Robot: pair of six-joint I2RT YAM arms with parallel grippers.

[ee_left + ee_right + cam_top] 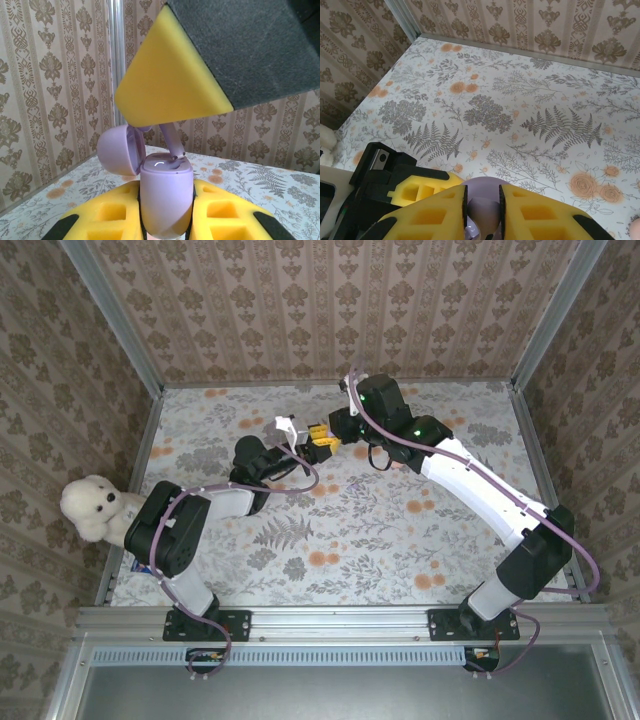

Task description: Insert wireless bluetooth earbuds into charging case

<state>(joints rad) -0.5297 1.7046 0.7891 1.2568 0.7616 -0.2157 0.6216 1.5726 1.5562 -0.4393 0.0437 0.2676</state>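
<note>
My left gripper (166,212) is shut on the lilac charging case (166,195), which it holds upright with the lid (117,150) swung open to the left. From above, the right gripper's yellow finger (170,85) reaches down. A lilac earbud's stem (172,142) points down from it, with the tip at the case's right slot. In the right wrist view my right gripper (481,207) is shut on the earbud (482,215), and the case's rounded top (482,183) shows just beyond. In the top view both grippers meet mid-table, left (300,440) and right (325,433).
A white plush bear (95,508) sits at the table's left edge beside the left arm. Patterned walls with metal corner posts (116,55) close in the floral table (520,100) on three sides. The left gripper's yellow finger (420,187) lies close to my right fingers.
</note>
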